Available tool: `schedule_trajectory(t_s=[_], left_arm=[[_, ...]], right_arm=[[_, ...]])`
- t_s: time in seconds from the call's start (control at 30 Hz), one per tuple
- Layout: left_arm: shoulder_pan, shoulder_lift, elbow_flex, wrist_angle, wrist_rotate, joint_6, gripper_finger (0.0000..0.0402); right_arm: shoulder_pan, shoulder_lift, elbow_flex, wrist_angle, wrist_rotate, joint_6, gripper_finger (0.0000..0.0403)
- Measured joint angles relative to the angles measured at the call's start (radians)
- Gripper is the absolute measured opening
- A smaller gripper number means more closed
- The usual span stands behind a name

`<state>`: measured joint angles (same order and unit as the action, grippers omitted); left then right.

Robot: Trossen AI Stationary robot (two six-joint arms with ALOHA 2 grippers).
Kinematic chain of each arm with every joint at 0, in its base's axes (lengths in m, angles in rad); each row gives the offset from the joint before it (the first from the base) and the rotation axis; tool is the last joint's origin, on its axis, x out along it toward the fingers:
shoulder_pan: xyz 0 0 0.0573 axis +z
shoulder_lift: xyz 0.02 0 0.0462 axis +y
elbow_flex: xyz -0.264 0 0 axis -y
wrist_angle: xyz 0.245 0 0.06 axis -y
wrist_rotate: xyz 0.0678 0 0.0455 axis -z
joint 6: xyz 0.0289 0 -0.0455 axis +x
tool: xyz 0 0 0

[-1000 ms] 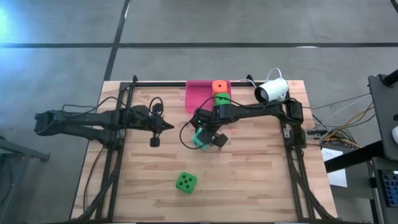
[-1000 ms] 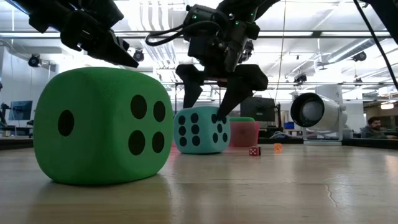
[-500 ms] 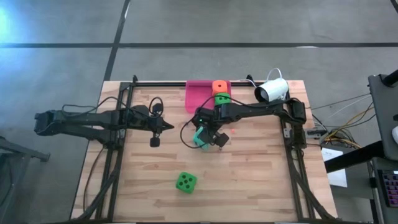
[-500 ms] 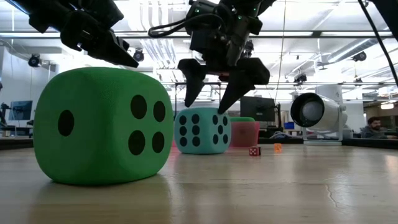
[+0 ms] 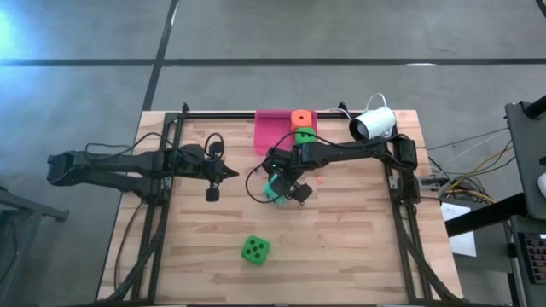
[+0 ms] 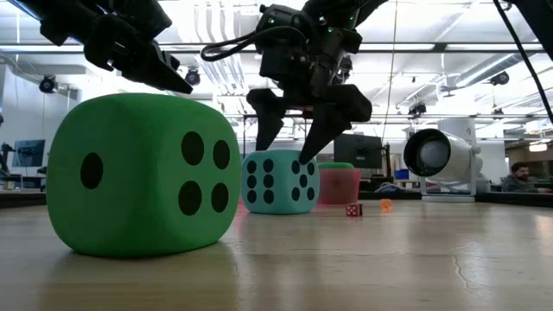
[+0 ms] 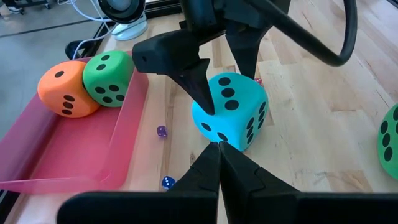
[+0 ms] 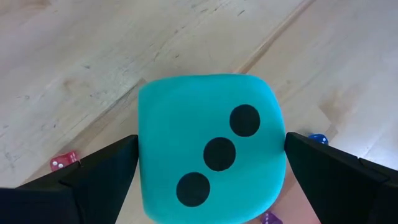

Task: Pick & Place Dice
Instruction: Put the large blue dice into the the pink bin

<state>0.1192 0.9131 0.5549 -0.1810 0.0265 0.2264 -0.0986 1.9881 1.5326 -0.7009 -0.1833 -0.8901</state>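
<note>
Right wrist view: the soft teal cube die with dark pips (image 8: 210, 146) is being straddled on the wooden table (image 5: 358, 247) by the right gripper (image 6: 307, 147), fingers spread wide either side, while the left gripper (image 5: 232, 174), pressed shut, is being kept nearby.

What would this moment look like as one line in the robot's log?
right gripper: open, straddling teal die | left gripper: shut, waiting | orange die, green die: in pink tray
</note>
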Motion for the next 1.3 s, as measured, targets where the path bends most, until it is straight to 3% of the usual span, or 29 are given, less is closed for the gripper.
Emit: schedule_trajectory(t_s=[0.87,1.3], left_arm=[[0.000,0.000,0.000,0.000,0.002,-0.023,0.0008],[0.000,0.000,0.000,0.000,0.000,-0.023,0.0008]], right_arm=[[0.006,-0.019,0.004,-0.093,0.001,0.073,0.0396],[0.007,-0.022,0.045,-0.123,0.055,0.085,0.0396]])
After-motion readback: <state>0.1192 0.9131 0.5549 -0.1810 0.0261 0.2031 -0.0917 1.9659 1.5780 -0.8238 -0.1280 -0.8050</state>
